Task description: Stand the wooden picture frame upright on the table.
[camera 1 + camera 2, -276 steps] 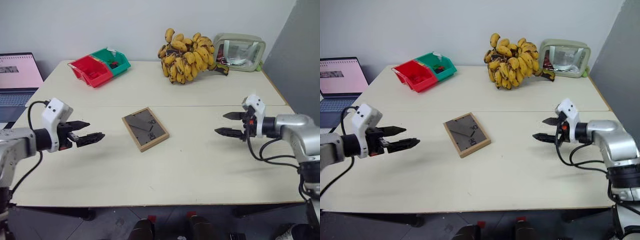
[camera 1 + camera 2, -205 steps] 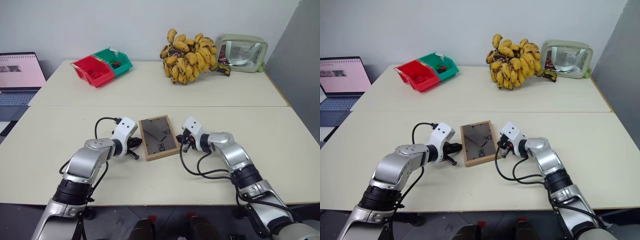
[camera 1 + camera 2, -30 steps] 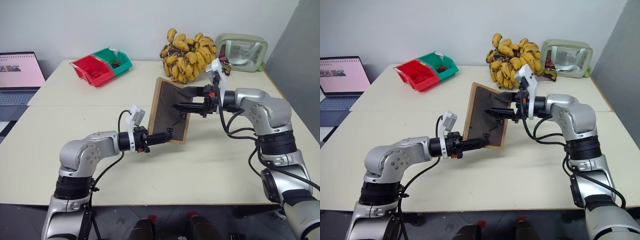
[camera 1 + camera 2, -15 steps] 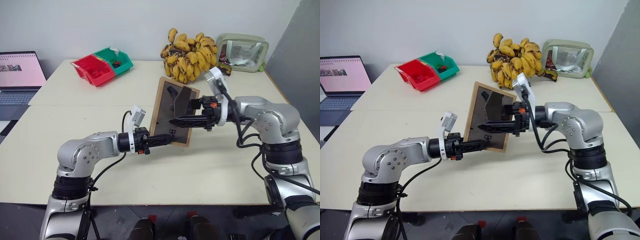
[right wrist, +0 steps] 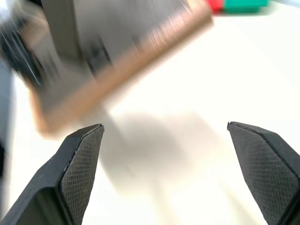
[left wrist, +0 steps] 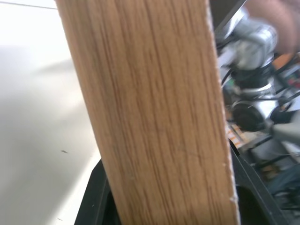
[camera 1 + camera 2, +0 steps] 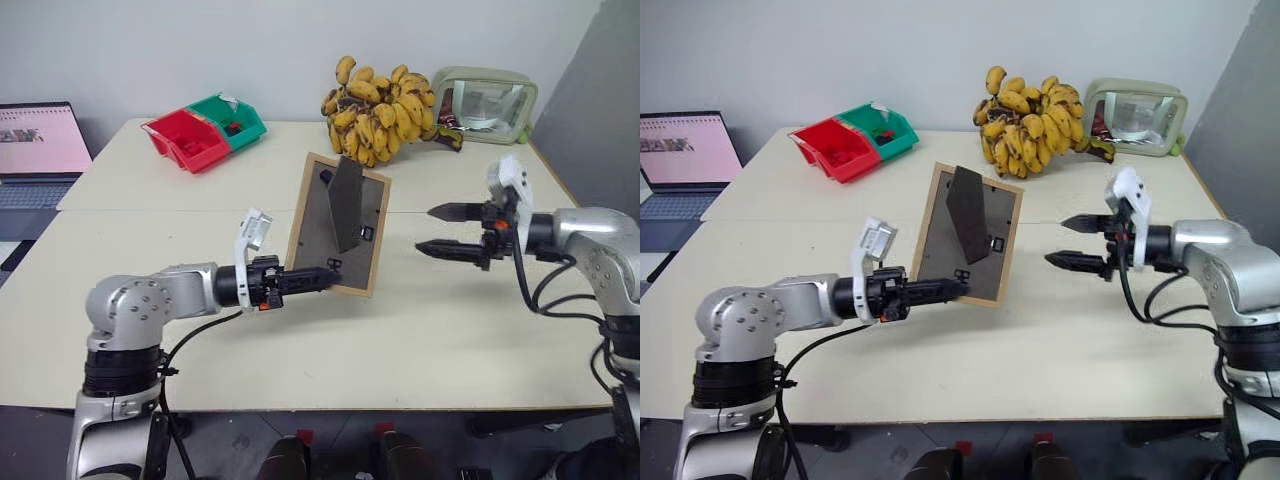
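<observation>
Left end effector [image 7: 318, 275] pinching grained wooden picture frame [image 7: 338, 226] (rectangular)

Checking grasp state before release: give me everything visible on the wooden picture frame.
The wooden picture frame is a light-wood rectangle, its dark grey-brown back facing the camera. The fold-out stand is swung out. It is held near upright, tilted, bottom edge off the table. The left gripper is clamped on its left edge; the open right gripper is apart from it.

The wooden picture frame [image 7: 335, 225] is held above mid-table [image 7: 420, 340], between left pincer [image 7: 325, 273] and right pincer [image 7: 432, 229].
</observation>
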You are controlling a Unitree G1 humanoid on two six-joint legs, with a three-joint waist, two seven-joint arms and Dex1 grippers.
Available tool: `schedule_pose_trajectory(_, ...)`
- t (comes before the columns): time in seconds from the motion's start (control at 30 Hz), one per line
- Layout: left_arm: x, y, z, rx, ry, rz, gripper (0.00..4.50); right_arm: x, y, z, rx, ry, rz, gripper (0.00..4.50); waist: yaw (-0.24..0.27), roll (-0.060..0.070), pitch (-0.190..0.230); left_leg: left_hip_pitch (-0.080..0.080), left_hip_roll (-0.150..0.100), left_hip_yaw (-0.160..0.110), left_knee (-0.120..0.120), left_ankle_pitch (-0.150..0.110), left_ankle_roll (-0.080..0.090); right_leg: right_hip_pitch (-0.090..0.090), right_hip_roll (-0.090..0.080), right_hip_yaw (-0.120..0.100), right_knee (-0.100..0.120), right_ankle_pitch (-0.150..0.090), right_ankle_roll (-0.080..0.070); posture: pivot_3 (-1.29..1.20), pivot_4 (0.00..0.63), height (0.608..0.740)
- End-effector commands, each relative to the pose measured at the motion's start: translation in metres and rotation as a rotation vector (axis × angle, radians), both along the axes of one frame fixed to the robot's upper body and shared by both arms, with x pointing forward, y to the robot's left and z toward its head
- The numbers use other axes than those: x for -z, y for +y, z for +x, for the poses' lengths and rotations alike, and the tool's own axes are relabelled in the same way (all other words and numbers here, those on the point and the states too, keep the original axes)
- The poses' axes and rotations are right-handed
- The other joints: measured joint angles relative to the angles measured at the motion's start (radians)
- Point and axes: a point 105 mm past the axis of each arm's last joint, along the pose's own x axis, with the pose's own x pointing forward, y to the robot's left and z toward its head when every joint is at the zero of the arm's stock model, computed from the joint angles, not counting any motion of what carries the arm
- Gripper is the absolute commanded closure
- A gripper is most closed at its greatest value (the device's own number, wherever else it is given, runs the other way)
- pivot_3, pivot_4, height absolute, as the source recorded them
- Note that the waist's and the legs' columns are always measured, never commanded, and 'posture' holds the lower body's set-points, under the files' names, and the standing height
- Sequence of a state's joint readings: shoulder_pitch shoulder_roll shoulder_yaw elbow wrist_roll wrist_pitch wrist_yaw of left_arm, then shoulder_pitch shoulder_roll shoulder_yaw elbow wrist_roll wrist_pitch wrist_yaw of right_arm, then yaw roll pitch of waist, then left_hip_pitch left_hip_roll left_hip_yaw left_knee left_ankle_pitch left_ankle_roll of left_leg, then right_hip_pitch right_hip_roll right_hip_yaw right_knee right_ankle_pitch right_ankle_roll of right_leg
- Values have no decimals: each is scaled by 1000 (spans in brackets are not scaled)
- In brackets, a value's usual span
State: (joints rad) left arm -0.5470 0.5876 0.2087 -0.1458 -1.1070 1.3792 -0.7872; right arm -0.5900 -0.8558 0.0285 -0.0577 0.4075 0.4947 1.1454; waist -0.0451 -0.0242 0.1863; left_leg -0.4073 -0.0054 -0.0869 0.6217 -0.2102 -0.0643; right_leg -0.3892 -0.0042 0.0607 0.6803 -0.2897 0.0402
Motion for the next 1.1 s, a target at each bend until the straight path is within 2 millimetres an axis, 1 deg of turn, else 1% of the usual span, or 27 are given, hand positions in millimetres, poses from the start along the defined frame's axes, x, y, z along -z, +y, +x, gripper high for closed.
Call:
schedule_pose_trajectory(0.03,-14,17,-10,30,87,-74,3130,16,-6,9,-69,-415,-232,48,-7,0,0,0,0,0,0,0,0,0,0,0,0,0,0,0,150,740)
schedule_pose_trajectory(0.1,-18,22,-9,37,147,-109,3130,8,-1,19,-66,-738,-299,48,-16,0,0,1,0,2,1,0,0,0,0,2,1,0,0,0,150,740)
schedule_pose_trajectory(0.13,-20,22,-8,44,167,-125,3130,3,4,18,-91,-881,-316,48,-17,1,1,2,1,4,1,0,0,0,0,3,2,0,0,0,150,740)
schedule_pose_trajectory(0.17,-22,22,-8,53,182,-138,3130,1,9,15,-131,-982,-312,48,-17,1,1,2,1,4,2,0,0,0,0,4,2,0,0,0,150,740)
schedule_pose_trajectory(0.27,-21,16,-15,97,203,-124,3130,-7,21,11,-182,-1203,-274,48,-14,1,1,2,1,4,3,0,0,0,1,4,2,0,0,0,150,740)
schedule_pose_trajectory(0.37,-20,14,-19,117,232,-125,3130,-13,31,9,-206,-1341,-225,48,-11,1,1,2,2,3,3,0,-1,1,0,5,2,3,-4,0,150,740)
schedule_pose_trajectory(0.47,-21,10,-25,141,244,-132,3130,-7,40,10,-255,-1398,-239,48,-9,0,1,2,1,3,3,2,-3,1,-1,5,2,3,-4,0,150,740)
schedule_pose_trajectory(0.53,-19,5,-29,151,256,-136,3130,-5,44,14,-250,-1419,-241,48,-9,1,1,3,1,2,3,2,-4,1,-1,5,3,3,-4,0,150,740)
schedule_pose_trajectory(0.63,-17,0,-35,159,282,-150,3130,-6,56,13,-265,-1478,-203,48,-8,1,1,3,1,2,3,2,-4,1,-2,6,3,3,-5,0,150,740)
schedule_pose_trajectory(0.73,-18,-4,-35,151,291,-163,3130,-10,71,6,-305,-1528,-125,48,-10,0,1,3,0,3,3,2,-4,1,-2,7,3,3,-5,0,150,740)
schedule_pose_trajectory(0.8,-18,-5,-34,148,289,-167,3130,-10,77,3,-335,-1549,-104,48,-11,1,1,4,-1,4,3,2,-4,1,-1,7,4,3,-5,0,150,740)
schedule_pose_trajectory(0.97,-18,-7,-33,145,289,-172,3130,-6,86,0,-372,-1565,-82,48,-11,0,1,4,-2,4,3,2,-3,1,-1,8,4,3,-5,0,150,740)
schedule_pose_trajectory(1.07,-13,-8,-35,141,302,-167,3130,-6,89,-1,-387,-1568,-71,553,-11,0,1,4,-2,4,3,2,-3,1,-1,8,4,3,-5,0,150,740)
schedule_pose_trajectory(1.1,-12,-8,-36,141,303,-167,3130,-6,90,-2,-395,-1570,-71,812,-11,0,1,5,-2,4,3,1,-2,1,-1,8,4,3,-5,0,150,740)
